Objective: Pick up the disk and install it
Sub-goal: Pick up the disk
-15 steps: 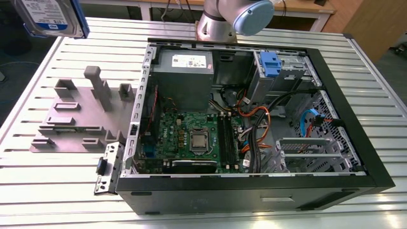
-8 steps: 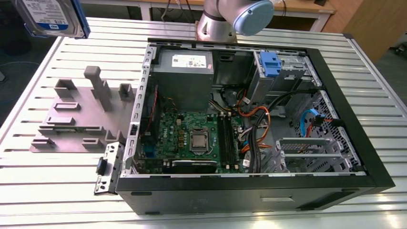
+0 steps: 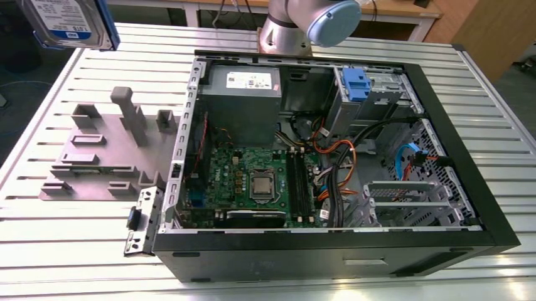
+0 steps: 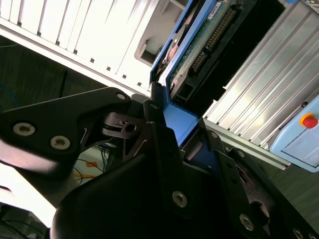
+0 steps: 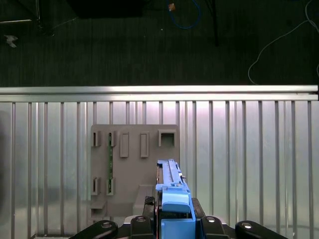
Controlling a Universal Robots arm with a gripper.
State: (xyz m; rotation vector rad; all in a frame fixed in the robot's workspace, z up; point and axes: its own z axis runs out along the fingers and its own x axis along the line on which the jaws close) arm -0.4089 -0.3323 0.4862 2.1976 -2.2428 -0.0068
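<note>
While my gripper (image 5: 174, 221) clamps the disk (image 5: 172, 191) edge-on, it hangs over the grey fixture (image 5: 132, 164); computer case (image 3: 293, 251) lies open nearby.

High at the exterior view's upper left, the disk (image 3: 71, 24) is hanging in the air clear of the slatted aluminium table (image 3: 469, 81), its white-and-blue label facing the camera. An open computer case (image 3: 335, 251) is lying on its side on the table, exposing its motherboard (image 3: 251, 182), grey power supply (image 3: 243, 100) and a blue clip (image 3: 356, 84). A grey moulded fixture (image 3: 100, 157) is sitting just beside the case. The robot arm's base (image 3: 305, 25) is standing behind it.
</note>
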